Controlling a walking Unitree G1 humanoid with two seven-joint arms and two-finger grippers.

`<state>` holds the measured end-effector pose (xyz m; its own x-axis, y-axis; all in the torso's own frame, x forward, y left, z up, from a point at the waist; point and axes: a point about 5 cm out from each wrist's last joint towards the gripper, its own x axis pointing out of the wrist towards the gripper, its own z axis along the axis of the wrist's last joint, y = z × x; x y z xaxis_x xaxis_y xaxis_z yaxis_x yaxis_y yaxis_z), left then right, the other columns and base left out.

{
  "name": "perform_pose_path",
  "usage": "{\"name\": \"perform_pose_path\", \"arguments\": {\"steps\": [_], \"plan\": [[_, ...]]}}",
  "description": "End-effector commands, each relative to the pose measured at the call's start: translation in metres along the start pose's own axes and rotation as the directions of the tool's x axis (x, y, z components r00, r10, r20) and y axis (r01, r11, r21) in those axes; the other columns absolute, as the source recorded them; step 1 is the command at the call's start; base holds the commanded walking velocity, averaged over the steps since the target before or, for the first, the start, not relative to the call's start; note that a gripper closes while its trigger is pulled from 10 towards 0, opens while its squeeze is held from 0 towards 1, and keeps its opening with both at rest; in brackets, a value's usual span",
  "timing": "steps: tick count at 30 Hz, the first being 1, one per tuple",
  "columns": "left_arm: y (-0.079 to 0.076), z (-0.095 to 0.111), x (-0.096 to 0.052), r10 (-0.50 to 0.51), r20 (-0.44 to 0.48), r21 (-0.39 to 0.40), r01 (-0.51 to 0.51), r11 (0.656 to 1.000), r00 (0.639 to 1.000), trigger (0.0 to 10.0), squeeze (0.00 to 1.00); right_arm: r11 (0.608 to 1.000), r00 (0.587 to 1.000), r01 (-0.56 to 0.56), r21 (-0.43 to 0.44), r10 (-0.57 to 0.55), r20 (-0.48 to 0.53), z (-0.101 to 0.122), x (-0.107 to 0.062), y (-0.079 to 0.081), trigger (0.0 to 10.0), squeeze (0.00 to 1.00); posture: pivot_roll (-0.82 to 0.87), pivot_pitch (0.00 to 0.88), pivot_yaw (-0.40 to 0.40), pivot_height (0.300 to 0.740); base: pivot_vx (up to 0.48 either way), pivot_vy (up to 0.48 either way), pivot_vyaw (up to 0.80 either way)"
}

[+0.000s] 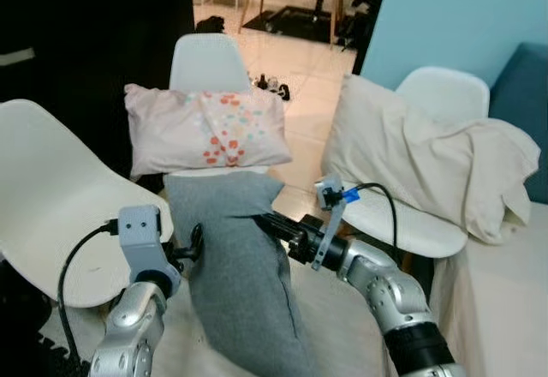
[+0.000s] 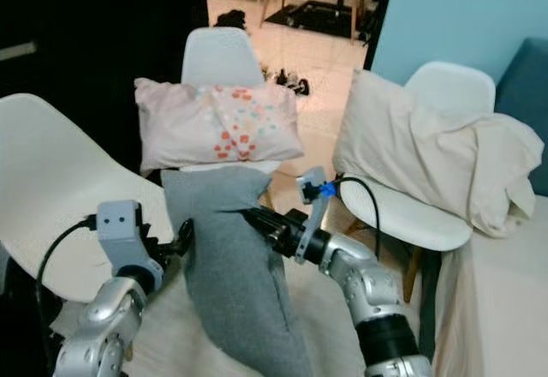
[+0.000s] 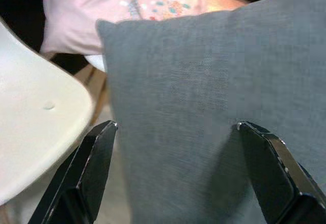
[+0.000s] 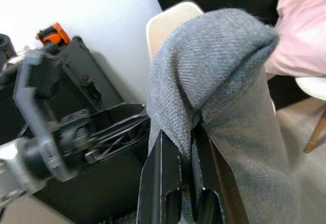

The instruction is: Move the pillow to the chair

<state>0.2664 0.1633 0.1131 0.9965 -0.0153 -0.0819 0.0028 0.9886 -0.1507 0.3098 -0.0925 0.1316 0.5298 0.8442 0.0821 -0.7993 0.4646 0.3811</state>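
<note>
A grey pillow [image 1: 240, 274] hangs upright in front of me, its top corner near the middle chair [image 1: 205, 60]. My right gripper [image 1: 267, 221] is shut on the pillow's right edge; in the right wrist view the fingers [image 4: 168, 173] pinch a fold of grey cloth [image 4: 219, 71]. At the pillow's left edge is my left gripper [image 1: 193, 244], open. In the left wrist view its fingers [image 3: 97, 152] spread wide, with the grey fabric [image 3: 204, 71] just ahead of them. A pink pillow with coloured dots [image 1: 205, 128] lies across the middle chair's seat.
A bare white chair [image 1: 51, 188] stands close on my left. Another white chair [image 1: 445, 94] on the right carries a large cream pillow [image 1: 411, 154]. A blue sofa [image 1: 527, 94] sits at the far right. Tiled floor [image 1: 304, 94] runs behind the chairs.
</note>
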Motion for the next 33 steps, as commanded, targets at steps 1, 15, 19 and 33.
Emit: {"name": "perform_pose_path", "arguments": {"steps": [1, 15, 19, 33], "plan": [[-0.0001, -0.0023, -0.0012, 0.001, -0.008, 0.019, -0.001, 1.000, 1.000, 10.0, 0.00, 1.000, 0.998, -0.025, -0.007, 0.026, 0.060, 0.0108, 0.0043, 0.0042, 10.0, 0.00, -0.01, 0.000, -0.093, 0.740, 0.000, 0.000, 0.00], [-0.0013, -0.0001, 0.0006, -0.004, 0.000, 0.068, 0.004, 0.998, 1.000, 10.0, 0.00, 1.000, 0.999, -0.013, -0.003, 0.013, 0.050, 0.0124, 0.0061, 0.0025, 10.0, 0.00, -0.01, 0.000, -0.094, 0.740, 0.299, 0.000, 0.00], [-0.0023, 0.0006, 0.0005, -0.009, 0.005, 0.087, 0.008, 0.996, 1.000, 10.0, 0.00, 1.000, 0.999, -0.012, -0.002, 0.012, 0.050, 0.0127, 0.0063, 0.0023, 10.0, 0.00, -0.02, 0.000, -0.094, 0.740, 0.401, 0.000, 0.00], [-0.0038, 0.0017, 0.0002, -0.012, 0.012, 0.116, 0.011, 0.993, 1.000, 10.0, 0.00, 1.000, 0.999, -0.005, -0.003, 0.005, 0.050, 0.0133, 0.0067, 0.0017, 10.0, 0.00, -0.02, 0.000, -0.093, 0.740, 0.455, 0.000, 0.00]]}}
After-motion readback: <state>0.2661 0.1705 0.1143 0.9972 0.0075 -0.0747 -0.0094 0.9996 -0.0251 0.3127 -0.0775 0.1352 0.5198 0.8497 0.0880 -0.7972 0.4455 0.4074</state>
